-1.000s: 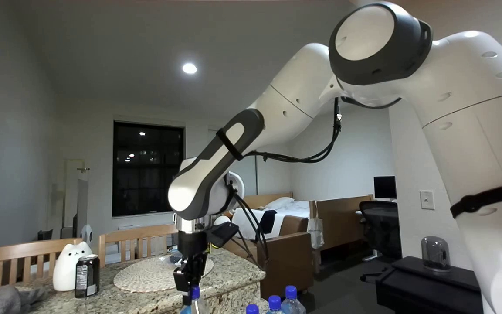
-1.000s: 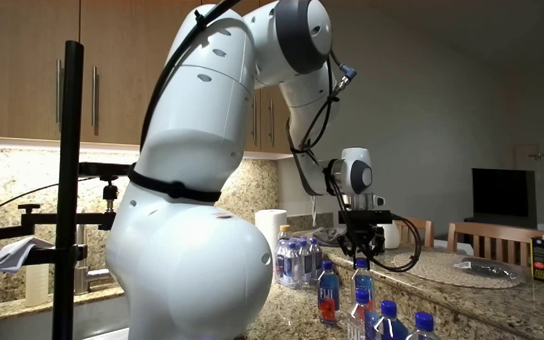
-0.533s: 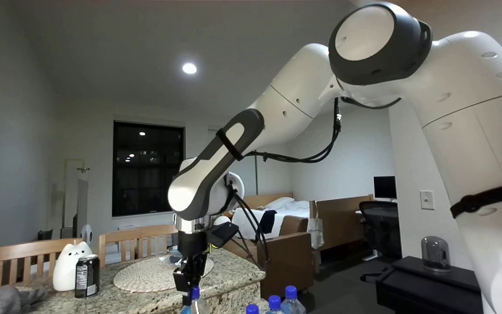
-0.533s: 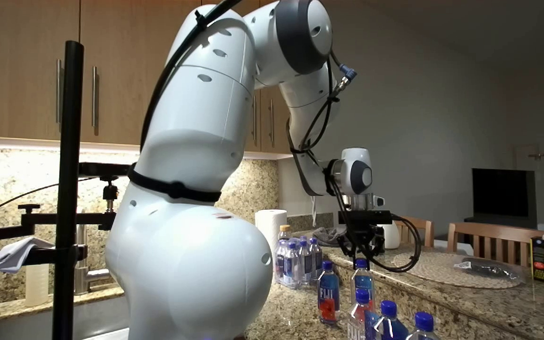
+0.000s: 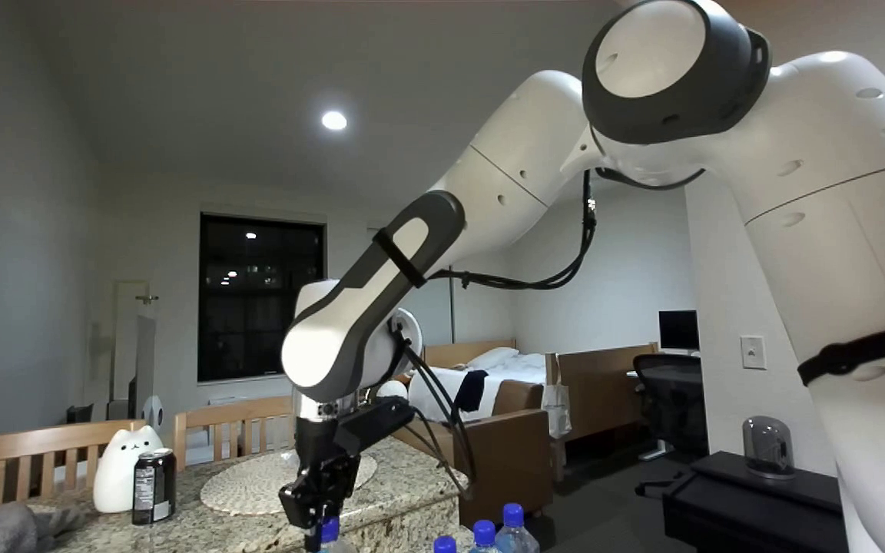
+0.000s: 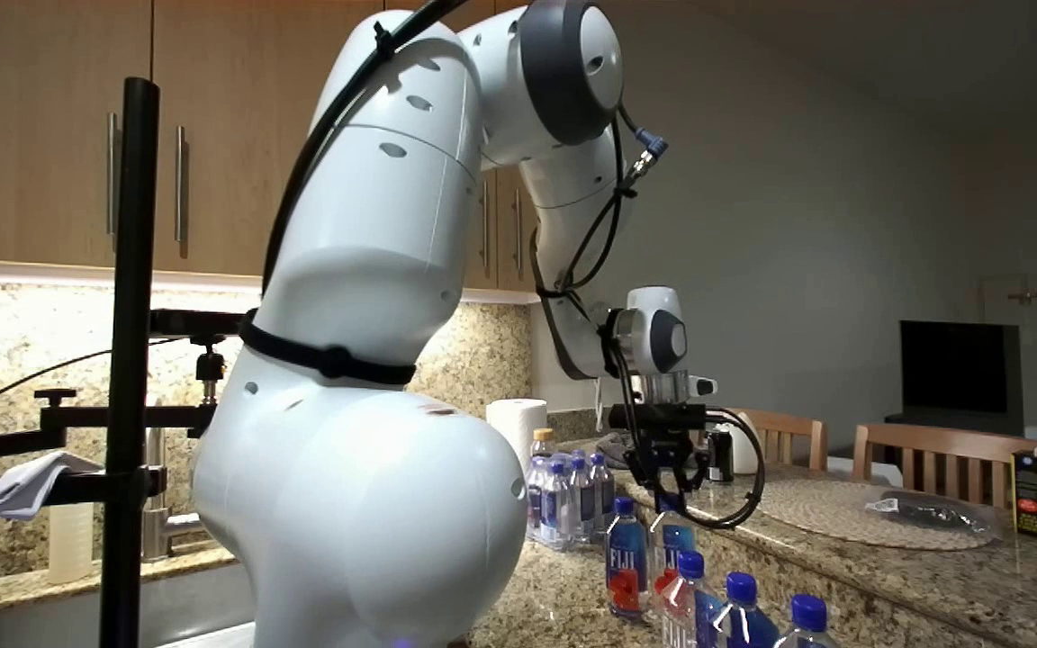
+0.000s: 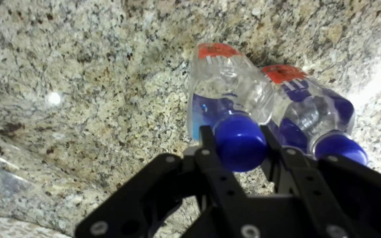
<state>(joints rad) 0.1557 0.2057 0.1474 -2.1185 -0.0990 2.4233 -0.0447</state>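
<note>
Bottle (image 7: pixel 230 92): pinched at blue cap (image 7: pixel 240 142) betw. jaws, prob. b/c slimmer & stiffer there than lower down. Held from above, prob. to clear 2nd bottle (image 7: pixel 313 109) just beside. Approx. upright, on or over worktop (image 6: pixel 554 585), can't tell which.

I count two fingers (image 7: pixel 210 162) of my own and one bottle (image 7: pixel 232 103) gripped between them; in an exterior view I make out five loose blue-capped bottles (image 6: pixel 626 551), that one included, plus a cluster (image 6: pixel 558 506) too crowded to number. I also see one carton (image 6: pixel 1032 493), one paper roll (image 6: pixel 517 423), one black can (image 5: pixel 154 485), one white cat figure (image 5: pixel 116 478), one round mat (image 5: pixel 246 490), two wooden chairs (image 5: pixel 35 442) and one office chair (image 5: pixel 669 399)
</note>
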